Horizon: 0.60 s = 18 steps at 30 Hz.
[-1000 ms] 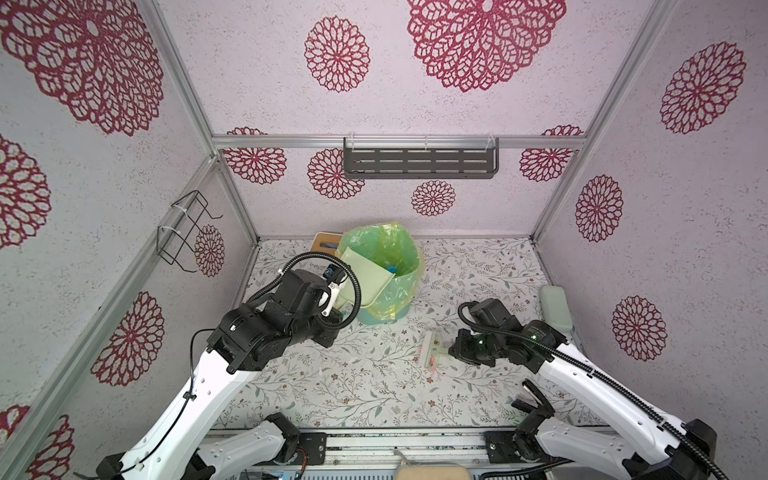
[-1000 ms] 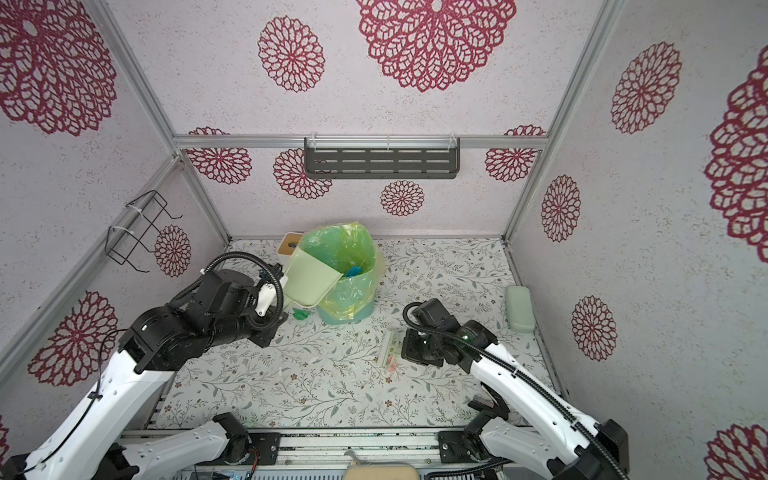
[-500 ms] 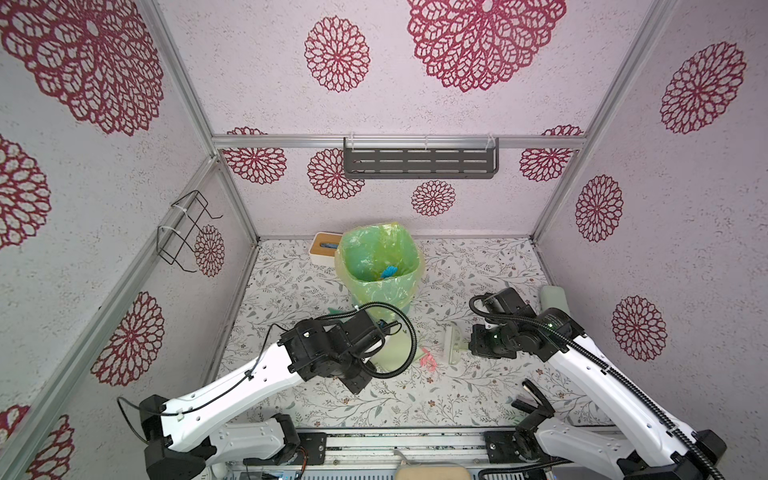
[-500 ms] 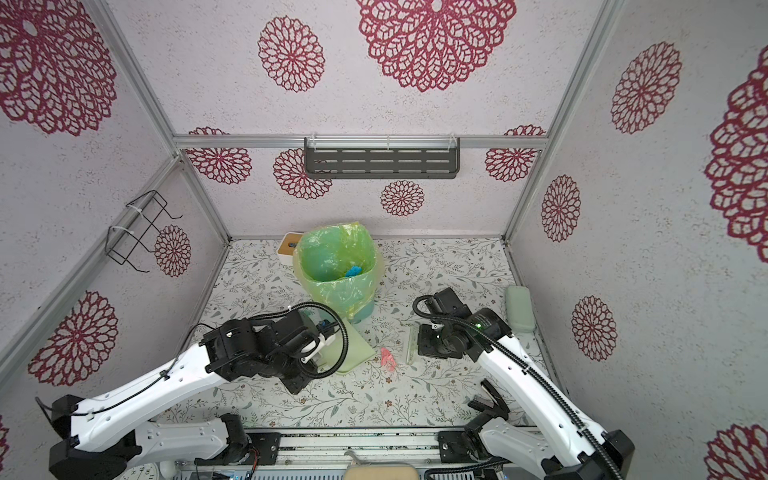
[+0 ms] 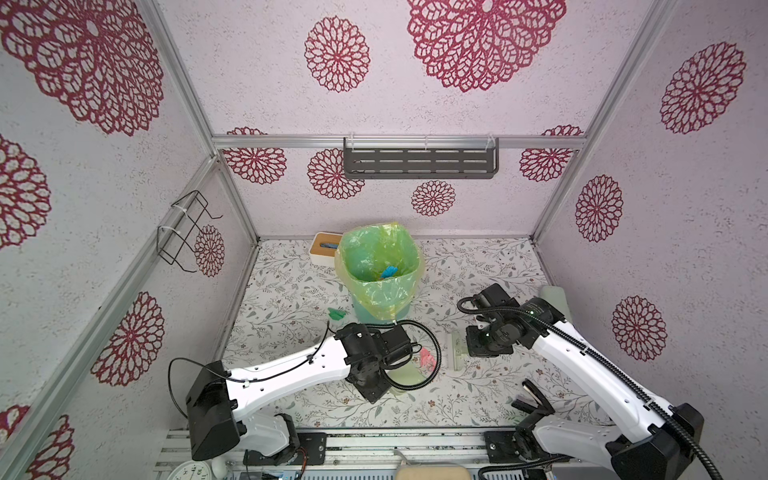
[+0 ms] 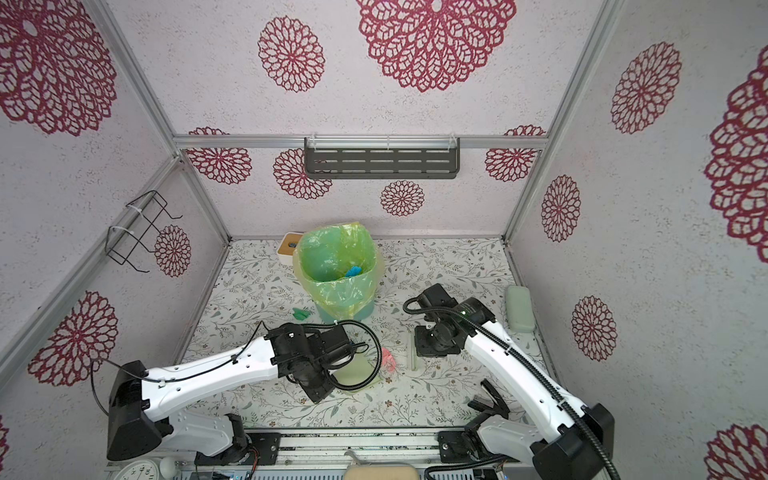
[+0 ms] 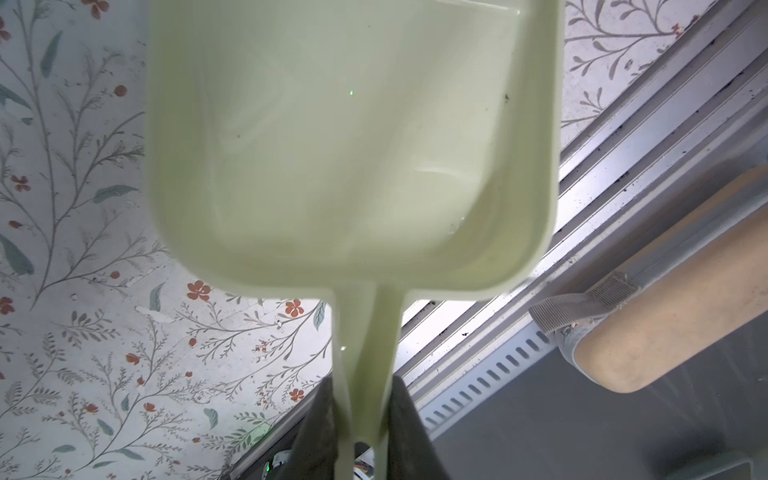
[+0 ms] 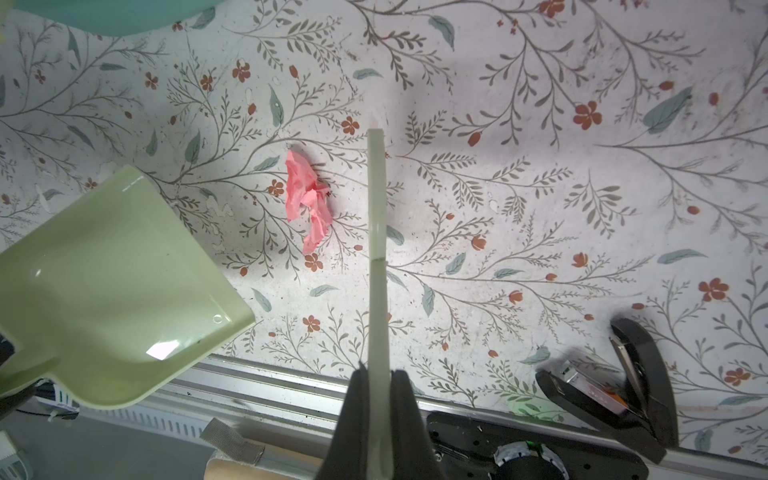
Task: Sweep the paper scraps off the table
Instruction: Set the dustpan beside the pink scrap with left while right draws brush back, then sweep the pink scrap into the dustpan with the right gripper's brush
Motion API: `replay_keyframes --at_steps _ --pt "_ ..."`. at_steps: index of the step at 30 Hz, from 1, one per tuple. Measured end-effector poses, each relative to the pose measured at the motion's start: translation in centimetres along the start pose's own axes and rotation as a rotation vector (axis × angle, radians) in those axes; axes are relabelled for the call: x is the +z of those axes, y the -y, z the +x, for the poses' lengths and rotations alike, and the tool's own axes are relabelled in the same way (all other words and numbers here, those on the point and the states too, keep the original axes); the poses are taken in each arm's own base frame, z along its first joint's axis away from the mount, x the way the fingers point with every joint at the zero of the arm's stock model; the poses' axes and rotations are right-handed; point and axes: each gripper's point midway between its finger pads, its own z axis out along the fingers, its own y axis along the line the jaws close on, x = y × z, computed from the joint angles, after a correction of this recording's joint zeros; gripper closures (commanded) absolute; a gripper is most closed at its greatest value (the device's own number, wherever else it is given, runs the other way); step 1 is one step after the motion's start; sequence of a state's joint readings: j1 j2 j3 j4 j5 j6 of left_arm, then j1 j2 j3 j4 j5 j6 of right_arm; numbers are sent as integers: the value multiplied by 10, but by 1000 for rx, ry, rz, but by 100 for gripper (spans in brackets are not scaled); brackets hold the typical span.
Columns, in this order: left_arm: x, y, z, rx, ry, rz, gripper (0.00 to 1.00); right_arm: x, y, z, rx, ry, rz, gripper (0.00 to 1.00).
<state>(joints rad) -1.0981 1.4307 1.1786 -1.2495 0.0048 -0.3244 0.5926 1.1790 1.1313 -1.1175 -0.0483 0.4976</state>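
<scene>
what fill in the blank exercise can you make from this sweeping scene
1. The left gripper is shut on the ____ of the pale green plastic dustpan.
2. The crumpled pink paper scrap lies on the leaf-printed white table, ____ the dustpan and the thin pale green sweeping tool held in the right gripper.
3. The bright blue paper scrap lies ____ the round bin with the yellow-green plastic liner.

Missing words: handle; between; inside

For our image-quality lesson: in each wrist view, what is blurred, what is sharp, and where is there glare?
Left wrist view: the dustpan fills the upper middle of the frame, soft and smeared; the table print is sharper. Right wrist view: pink scrap crisp; white glare patch on the dustpan; the sweeper blurs near the lens.
</scene>
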Motion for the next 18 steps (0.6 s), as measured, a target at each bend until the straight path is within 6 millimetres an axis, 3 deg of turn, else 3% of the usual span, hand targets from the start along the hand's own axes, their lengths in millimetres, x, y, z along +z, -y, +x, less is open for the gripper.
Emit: replay_keyframes --at_steps 18 --pt "31 7 -15 8 -62 38 92 9 -14 -19 -119 -46 46 100"
